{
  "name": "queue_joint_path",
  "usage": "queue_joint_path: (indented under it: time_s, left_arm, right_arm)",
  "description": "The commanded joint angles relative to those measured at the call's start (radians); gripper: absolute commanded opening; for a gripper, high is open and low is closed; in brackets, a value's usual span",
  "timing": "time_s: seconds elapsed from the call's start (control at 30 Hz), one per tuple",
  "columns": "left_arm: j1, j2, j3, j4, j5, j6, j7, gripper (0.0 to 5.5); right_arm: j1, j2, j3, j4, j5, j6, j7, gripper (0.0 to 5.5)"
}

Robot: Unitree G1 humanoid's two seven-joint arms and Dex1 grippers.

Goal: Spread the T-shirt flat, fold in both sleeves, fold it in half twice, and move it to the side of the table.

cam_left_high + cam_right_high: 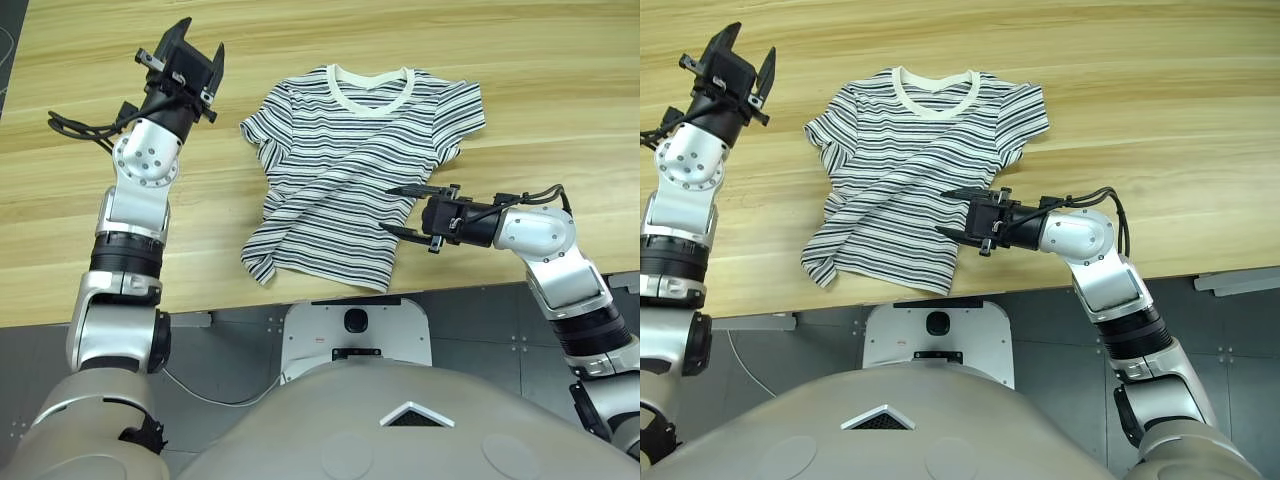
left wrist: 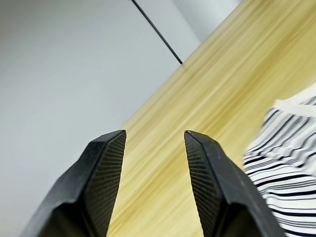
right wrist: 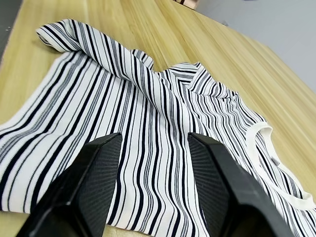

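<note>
Two tools hang over a pale wooden bench on which a striped T-shirt lies, dark and light bands running across it. Its cream collar points to the far side and its hem sits close to the bench's near edge. The sleeve on the left is crumpled in against the body, while the sleeve on the right lies spread out flat. A long diagonal crease crosses the chest, and the near left corner of the hem curls up on itself. The right tool is at the shirt's near right edge, aimed leftward, with its fingers parted, one toward the far side and one toward the near, over the striped cloth; it grips nothing, and I cannot tell whether its tips touch the fabric. The left tool is raised to the left of the shirt, just beyond the crumpled sleeve, pointing toward the far side, its fingers spread apart and empty.
</note>
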Motion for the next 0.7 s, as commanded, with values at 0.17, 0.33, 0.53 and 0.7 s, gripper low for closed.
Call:
queue_joint_path:
  time_s: [0.17, 0.33, 0.53, 0.7]
  left_arm:
    - [-0.199, -0.126, -0.156, 0.484, 0.236, -0.038, -0.008, 2.2]
    - [-0.21, -0.107, -0.207, 0.566, 0.32, -0.042, -0.034, 2.2]
    - [-0.222, -0.076, -0.298, 0.61, 0.456, -0.014, 0.049, 2.2]
    - [-0.233, -0.07, -0.322, 0.638, 0.499, -0.006, 0.083, 2.2]
  right_arm:
    - [-0.01, -0.005, 0.07, 0.017, -0.043, 0.027, 0.053, 2.46]
    - [-0.036, -0.01, 0.093, 0.028, -0.059, 0.027, 0.092, 2.46]
    - [-0.068, -0.081, 0.161, 0.101, -0.255, -0.075, 0.098, 2.46]
    - [-0.058, -0.199, 0.181, 0.082, -0.288, -0.123, 0.214, 2.46]
